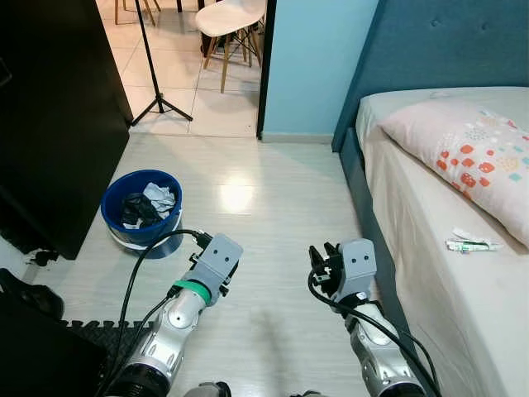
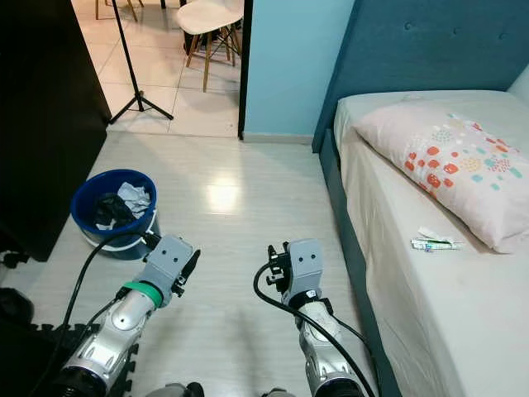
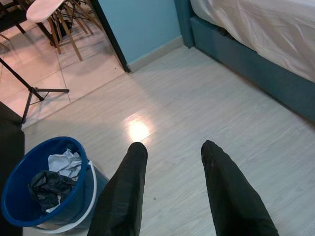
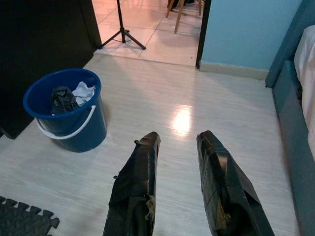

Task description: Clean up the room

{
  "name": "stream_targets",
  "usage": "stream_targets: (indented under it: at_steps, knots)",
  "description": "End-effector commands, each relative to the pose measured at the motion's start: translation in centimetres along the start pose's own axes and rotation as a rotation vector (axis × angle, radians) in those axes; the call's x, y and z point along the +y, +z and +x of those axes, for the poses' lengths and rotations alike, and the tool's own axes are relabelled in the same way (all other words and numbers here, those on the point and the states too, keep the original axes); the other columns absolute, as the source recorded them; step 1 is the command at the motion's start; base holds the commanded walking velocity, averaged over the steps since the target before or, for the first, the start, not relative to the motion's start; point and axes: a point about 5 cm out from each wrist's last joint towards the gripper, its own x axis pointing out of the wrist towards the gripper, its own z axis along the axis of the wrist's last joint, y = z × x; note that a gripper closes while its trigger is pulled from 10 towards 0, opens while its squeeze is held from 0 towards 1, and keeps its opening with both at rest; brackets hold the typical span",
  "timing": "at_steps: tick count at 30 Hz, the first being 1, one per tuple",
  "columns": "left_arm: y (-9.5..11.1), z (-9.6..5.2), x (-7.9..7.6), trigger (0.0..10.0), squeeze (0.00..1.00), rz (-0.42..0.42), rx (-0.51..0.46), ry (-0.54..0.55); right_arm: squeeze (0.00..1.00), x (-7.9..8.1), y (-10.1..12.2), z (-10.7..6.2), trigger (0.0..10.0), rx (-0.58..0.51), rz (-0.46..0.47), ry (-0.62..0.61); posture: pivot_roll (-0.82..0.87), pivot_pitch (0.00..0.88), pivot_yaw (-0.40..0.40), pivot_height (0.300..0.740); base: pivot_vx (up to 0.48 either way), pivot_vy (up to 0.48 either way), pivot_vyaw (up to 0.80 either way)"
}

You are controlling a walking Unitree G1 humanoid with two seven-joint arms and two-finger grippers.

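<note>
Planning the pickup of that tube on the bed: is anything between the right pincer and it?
Nothing visible blocks it. The right pincer hangs open over bare floor; the tube lies next to a small white scrap on the sheet, beside the pillow.

White chair (image 1: pixel 232 18) + tripod (image 1: pixel 157 101) past doorway; patterned pillow (image 1: pixel 463 149) on bed (image 1: pixel 430 273).

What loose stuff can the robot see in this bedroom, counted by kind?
Buckets: 1, blue bucket with trash inside
Pillows: 1, pillow on the bed
Tubes: 1, tube on the bed
Chairs: at least 2, chairs past the door
Total: at least 5
</note>
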Motion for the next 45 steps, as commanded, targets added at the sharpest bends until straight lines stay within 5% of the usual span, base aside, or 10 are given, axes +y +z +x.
stream_targets:
  at_steps: [1, 45]
  knots:
    - [-0.36, -0.22, -0.15, 10.0, 0.0, 0.004, 0.013, -0.002, 0.0, -0.01, -0.47, -0.21, 10.0, 0.022, 0.0, -0.001, 0.01, 0.047, 0.021, 0.74, 0.0, 0.0, 0.0]
    - [-0.36, -0.21, -0.14, 10.0, 0.0, 0.004, 0.013, 0.0, 0.0, 0.06, -0.52, -0.15, 10.0, 0.026, -0.003, 0.008, 0.02, 0.046, 0.019, 0.74, 0.0, 0.0, 0.0]
